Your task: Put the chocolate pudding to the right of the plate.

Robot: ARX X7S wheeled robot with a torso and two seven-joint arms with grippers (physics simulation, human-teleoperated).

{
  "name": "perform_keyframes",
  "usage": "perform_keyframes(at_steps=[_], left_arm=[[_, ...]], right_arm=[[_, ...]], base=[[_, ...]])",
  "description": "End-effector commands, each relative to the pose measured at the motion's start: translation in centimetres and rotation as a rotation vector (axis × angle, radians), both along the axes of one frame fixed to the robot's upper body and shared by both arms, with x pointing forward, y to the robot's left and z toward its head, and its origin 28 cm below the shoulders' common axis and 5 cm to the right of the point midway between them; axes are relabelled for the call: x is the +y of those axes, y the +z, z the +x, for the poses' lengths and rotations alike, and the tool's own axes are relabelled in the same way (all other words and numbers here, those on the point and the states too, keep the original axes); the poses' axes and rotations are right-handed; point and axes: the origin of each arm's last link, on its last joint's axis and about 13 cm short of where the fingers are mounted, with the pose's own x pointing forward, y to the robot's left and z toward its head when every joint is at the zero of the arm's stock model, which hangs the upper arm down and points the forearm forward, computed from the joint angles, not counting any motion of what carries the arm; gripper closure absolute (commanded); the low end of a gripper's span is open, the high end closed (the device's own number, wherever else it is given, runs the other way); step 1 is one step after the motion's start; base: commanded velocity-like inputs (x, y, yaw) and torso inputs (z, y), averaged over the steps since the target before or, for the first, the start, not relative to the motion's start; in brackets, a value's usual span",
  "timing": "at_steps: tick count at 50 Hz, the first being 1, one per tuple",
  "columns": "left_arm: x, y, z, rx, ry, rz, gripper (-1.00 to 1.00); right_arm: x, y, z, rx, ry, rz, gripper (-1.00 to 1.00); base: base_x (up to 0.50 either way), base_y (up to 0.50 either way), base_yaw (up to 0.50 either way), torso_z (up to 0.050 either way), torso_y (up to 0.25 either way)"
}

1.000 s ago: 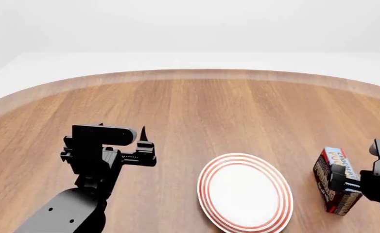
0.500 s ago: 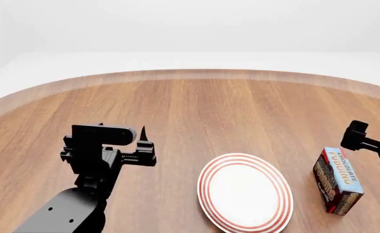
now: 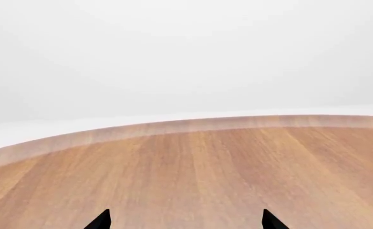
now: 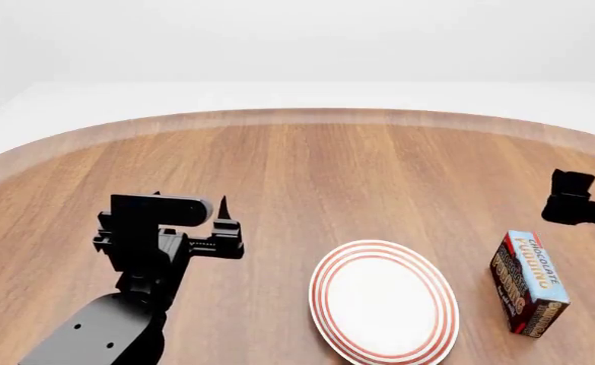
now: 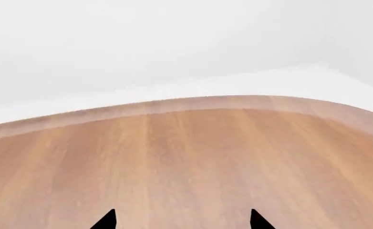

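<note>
Table (image 4: 308,167): round, wood-grained, its curved far rim well beyond the plate (image 4: 384,300), much bare wood between. Plate white with red rings, near the close edge. Chocolate pudding (image 4: 528,283) just right of the plate, not touching it, dark brown sides, light blue lettered top, red edge. Left gripper (image 4: 224,218) left of the plate, tips spread wide, nothing held. Right gripper (image 4: 570,199) beyond the pudding, clear of it, tips likewise apart.

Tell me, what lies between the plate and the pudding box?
Nothing. In the head view only bare wooden table shows between the plate and the pudding box; they stand apart, the box on the plate's right.
</note>
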Motion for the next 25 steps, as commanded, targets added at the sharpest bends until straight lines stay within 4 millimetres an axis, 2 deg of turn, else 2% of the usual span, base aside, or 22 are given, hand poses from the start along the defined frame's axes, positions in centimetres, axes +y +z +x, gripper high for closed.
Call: perform_keyframes(at_steps=[1,7,9,17,22,25], left_arm=[[0.1,0.0,0.0,-0.003,0.002,-0.001,-1.0],[0.0,0.1,0.0,-0.005,0.001,-0.002,-1.0],[0.0,0.1,0.0,-0.005,0.001,-0.001,-1.0],[0.1,0.2,-0.1,-0.008,0.003,-0.005,-1.0],[0.1,0.3,-0.1,-0.011,0.003,-0.007,-1.0],[0.1,0.5,-0.2,-0.014,0.003,-0.007,-1.0]], right_arm=[[3.5,1.8,-3.4,-0.095,0.107,-0.081,-1.0],[5.1,3.0,-3.8,-0.123,0.223,-0.047,-1.0],[5.2,2.9,-3.6,-0.114,0.189,-0.112,-1.0],[7.1,2.9,-4.6,-0.176,0.276,-0.106,-1.0],[9.3,1.0,-6.1,-0.238,0.302,-0.128,-1.0],[10.1,0.5,-6.6,-0.256,0.32,-0.122,-1.0]], base=[[0.0,0.0,0.0,0.0,0.0],[0.0,0.0,0.0,0.0,0.0],[0.0,0.0,0.0,0.0,0.0],[0.0,0.0,0.0,0.0,0.0],[0.0,0.0,0.0,0.0,0.0],[0.0,0.0,0.0,0.0,0.0]])
